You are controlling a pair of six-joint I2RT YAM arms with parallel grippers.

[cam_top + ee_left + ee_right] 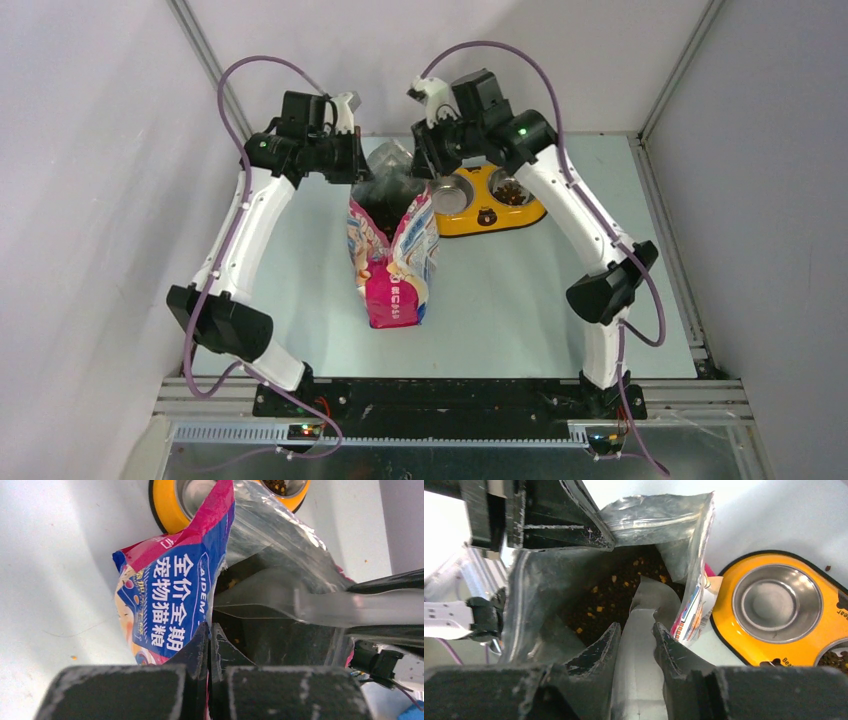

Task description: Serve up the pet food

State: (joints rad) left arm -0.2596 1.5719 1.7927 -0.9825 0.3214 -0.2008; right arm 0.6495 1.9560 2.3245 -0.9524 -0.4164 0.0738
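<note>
At centre frame in the top view, the pink-and-blue bag (395,262) stands open on the surface (520,300); left gripper (209,637) has its jaws pressed together on the bag's rim. Right gripper (636,632): jaws pinching the grey scoop (639,675) by its handle, scoop reaching into the bag over brown kibble (606,595). Yellow double bowl (724,612) just beside the bag, more kibble in its cup at lower right.

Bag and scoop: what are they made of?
The bag looks like glossy printed plastic film, silvery inside; it crinkles and shines. The scoop seems smooth, stiff metal: opaque, holding its shape.
</note>
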